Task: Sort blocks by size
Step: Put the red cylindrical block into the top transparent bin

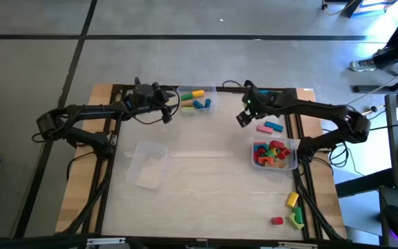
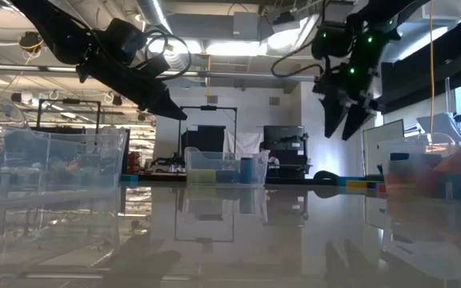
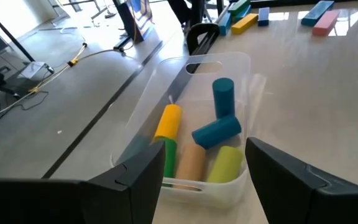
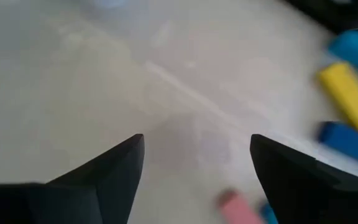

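While both pincers hover open, cylinders [image 3: 216, 132] fill the far bin [image 3: 241, 68].

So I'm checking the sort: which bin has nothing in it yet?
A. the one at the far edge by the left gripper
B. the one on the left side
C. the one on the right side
B: the left-side bin shows only clear plastic, while the far bin holds cylinders and the right bin is piled with blocks.

A grey concrete floor [image 1: 40, 62] with dark seam lines fills the upper part of the high view, around the pale worktop [image 1: 206, 187]. At upper right a person's shoe [image 1: 362, 65] shows. In the low view, ceiling lights [image 2: 214, 50] glow above, and dark monitors [image 2: 282, 142] stand mid-frame.
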